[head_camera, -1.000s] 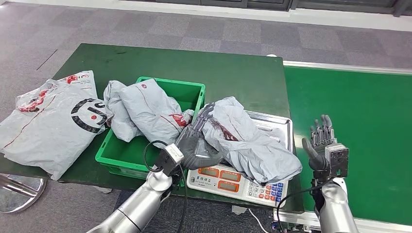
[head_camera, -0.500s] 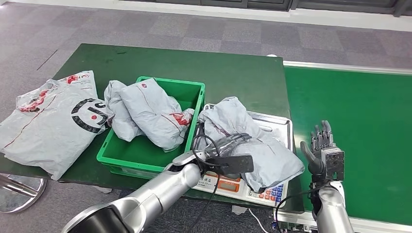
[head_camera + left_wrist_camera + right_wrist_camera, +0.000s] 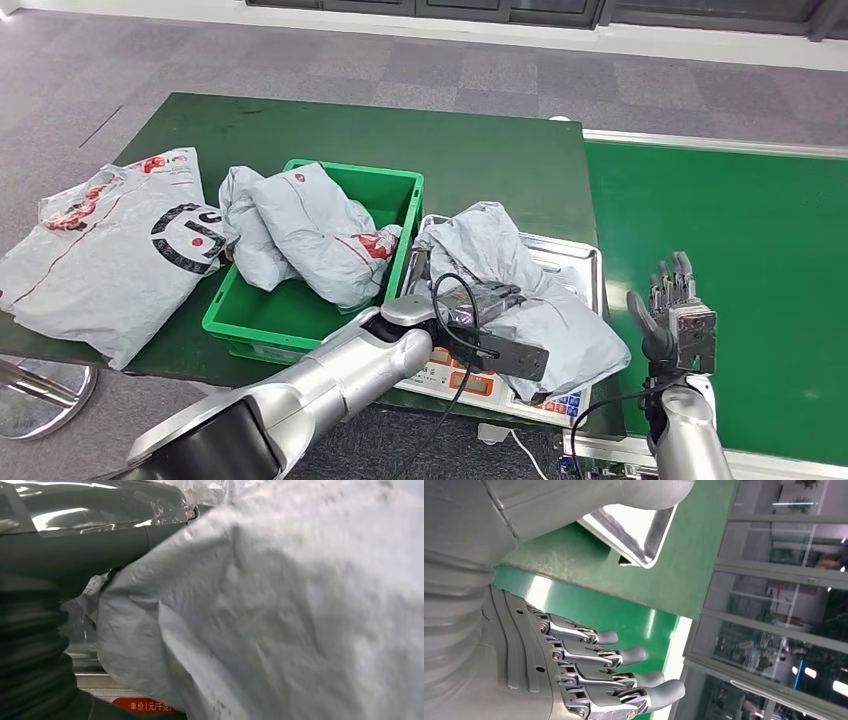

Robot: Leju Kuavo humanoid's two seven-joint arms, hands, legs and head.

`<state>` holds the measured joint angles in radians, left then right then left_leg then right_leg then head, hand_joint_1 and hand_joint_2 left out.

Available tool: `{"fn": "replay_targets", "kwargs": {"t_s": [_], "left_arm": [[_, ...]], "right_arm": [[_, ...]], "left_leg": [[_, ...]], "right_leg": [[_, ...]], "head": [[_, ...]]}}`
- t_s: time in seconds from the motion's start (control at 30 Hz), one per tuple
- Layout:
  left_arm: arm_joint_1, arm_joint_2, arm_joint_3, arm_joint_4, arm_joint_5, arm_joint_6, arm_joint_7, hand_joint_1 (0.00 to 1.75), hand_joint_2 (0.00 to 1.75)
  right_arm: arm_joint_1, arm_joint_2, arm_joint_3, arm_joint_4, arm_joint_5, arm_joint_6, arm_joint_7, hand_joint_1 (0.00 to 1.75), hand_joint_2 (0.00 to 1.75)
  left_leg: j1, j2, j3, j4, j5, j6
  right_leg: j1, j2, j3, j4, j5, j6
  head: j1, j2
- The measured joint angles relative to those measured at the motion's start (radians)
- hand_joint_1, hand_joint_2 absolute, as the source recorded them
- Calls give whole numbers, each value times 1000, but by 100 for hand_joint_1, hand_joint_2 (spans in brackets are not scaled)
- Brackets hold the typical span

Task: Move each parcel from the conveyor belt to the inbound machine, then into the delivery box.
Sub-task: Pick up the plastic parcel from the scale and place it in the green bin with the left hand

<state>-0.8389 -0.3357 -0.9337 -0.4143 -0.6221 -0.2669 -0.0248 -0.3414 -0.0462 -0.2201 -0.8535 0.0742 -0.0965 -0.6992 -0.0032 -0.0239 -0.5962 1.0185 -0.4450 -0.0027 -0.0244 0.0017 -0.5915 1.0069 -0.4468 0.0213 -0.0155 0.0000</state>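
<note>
Weighing step: crumpled grey plastic parcel [image 3: 520, 290] lies on the steel-topped inbound scale [image 3: 575, 262], left hand [image 3: 480, 303] resting on it, grasp unclear; right hand [image 3: 672, 315] spread, empty. Next, likely a firm grip and transfer into the green plastic delivery crate [image 3: 395, 195]

The left hand [image 3: 487, 303] lies against the grey parcel [image 3: 520, 290] heaped over the scale [image 3: 575, 262], with the green bin's [image 3: 405, 235] wall close on its outer side and two parcels [image 3: 300, 230] filling that bin. Bare conveyor belt [image 3: 740, 260] spreads ahead of and around the raised right hand [image 3: 672, 318]. Beyond the left hand, open green table [image 3: 400, 135] lies past the bin.
</note>
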Motion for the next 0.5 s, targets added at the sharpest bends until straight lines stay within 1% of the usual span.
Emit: {"fn": "replay_targets", "kwargs": {"t_s": [0.03,0.17,0.33,0.5], "left_arm": [[-3,0,-10,3,-4,2,-1,175,175],[-11,0,-29,16,11,46,-26,175,175],[-10,0,-25,28,69,138,-94,175,175],[-4,0,-15,35,83,155,-110,175,175]], "right_arm": [[0,0,-1,0,2,0,0,0,175],[2,2,-14,0,10,2,0,0,175],[7,9,-30,-2,20,8,0,0,175],[10,14,-33,-2,22,10,0,0,175]], "left_leg": [[0,0,1,0,0,0],[0,0,2,0,0,0],[0,-1,3,0,0,1],[0,0,3,0,1,1]], "right_leg": [[0,0,1,0,0,0],[0,0,3,0,0,0],[0,-1,4,0,-1,0],[0,0,4,0,1,1]], "head": [[0,0],[0,0],[0,0],[0,0]]}}
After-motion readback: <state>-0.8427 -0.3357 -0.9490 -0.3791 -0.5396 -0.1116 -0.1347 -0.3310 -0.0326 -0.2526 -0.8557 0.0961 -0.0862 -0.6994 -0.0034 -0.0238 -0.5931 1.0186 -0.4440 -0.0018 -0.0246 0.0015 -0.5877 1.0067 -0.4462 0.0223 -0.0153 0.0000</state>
